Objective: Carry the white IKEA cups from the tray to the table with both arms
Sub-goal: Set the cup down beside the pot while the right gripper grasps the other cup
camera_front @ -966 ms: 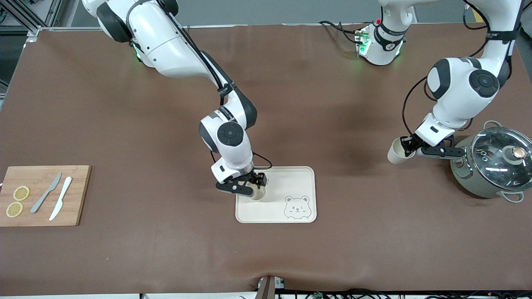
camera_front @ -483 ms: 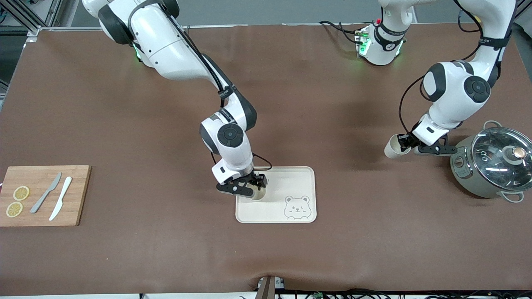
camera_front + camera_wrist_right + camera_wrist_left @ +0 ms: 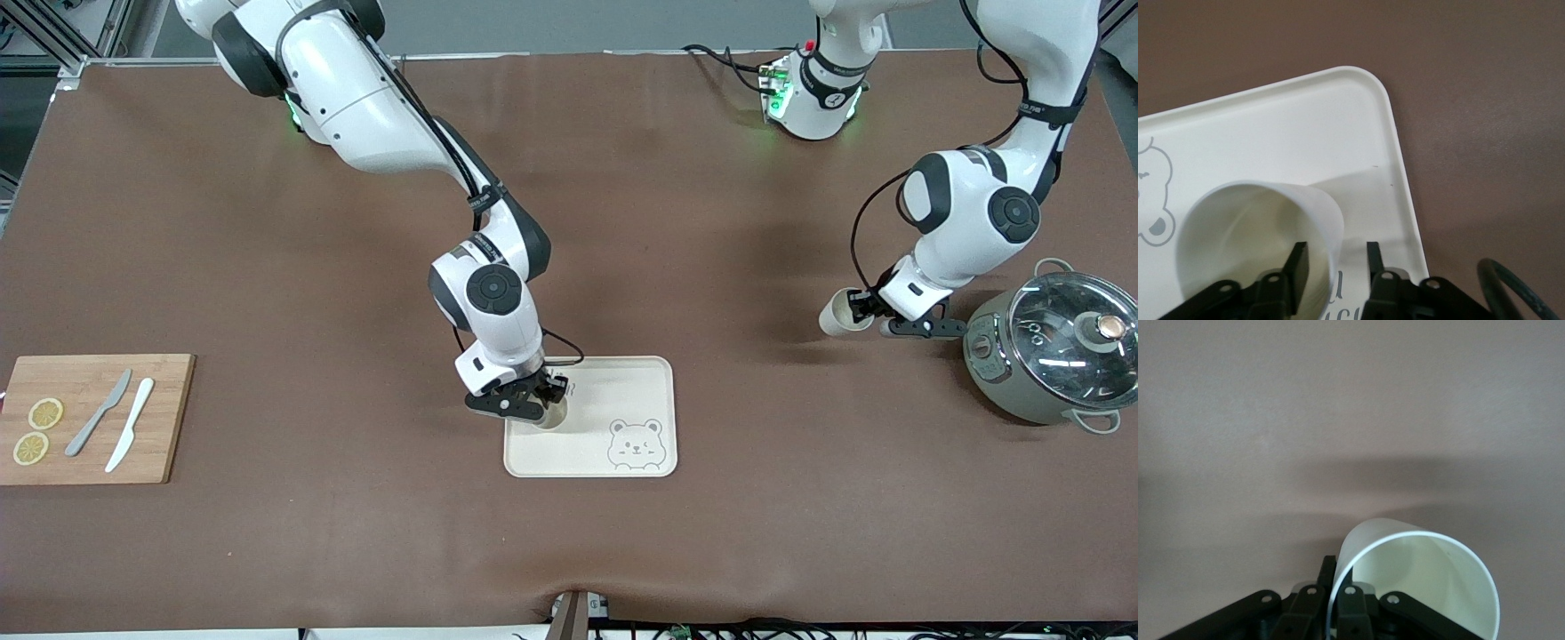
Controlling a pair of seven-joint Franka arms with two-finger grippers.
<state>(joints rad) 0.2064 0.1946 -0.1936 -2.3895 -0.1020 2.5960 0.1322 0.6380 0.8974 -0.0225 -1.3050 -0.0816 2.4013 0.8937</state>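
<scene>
One white cup (image 3: 555, 418) stands on the bear-print tray (image 3: 622, 382), at the tray's edge toward the right arm's end. My right gripper (image 3: 544, 402) is open astride this cup's rim, one finger inside and one outside. In the right wrist view the cup (image 3: 1251, 227) sits on the tray (image 3: 1305, 127) and the gripper (image 3: 1335, 257) has its fingers apart. My left gripper (image 3: 861, 307) is shut on the rim of the second white cup (image 3: 836, 316), holding it tilted over bare table beside the pot. The left wrist view shows this cup (image 3: 1431, 580) pinched by the gripper (image 3: 1338, 577).
A grey-green pot with a glass lid (image 3: 1049, 347) stands at the left arm's end, close to the left gripper. A wooden cutting board (image 3: 89, 444) with two knives and two lemon slices lies at the right arm's end. The tray's bear print (image 3: 637, 443) is uncovered.
My left arm has carried its cup a little away from the pot. The right gripper has stayed at the cup on the tray.
</scene>
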